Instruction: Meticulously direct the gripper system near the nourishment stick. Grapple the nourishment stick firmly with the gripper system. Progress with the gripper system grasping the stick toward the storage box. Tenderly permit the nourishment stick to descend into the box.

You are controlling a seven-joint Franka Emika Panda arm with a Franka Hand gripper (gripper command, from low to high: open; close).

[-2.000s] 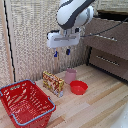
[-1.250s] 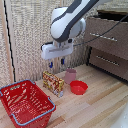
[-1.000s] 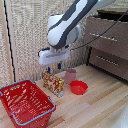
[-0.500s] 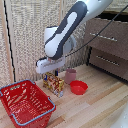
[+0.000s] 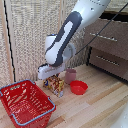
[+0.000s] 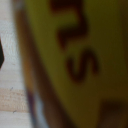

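Jaws down at the stick, open. Grasp not yet made, stick upright on the bench; carry and drop into the basket remaining.

On the tabletop, the storage box sits at the exterior view's left. The nourishment stick stands just to its right, with the tool directly over it. A cup stands behind a bowl, right of the stick. A drawer cabinet stands farther right, behind.
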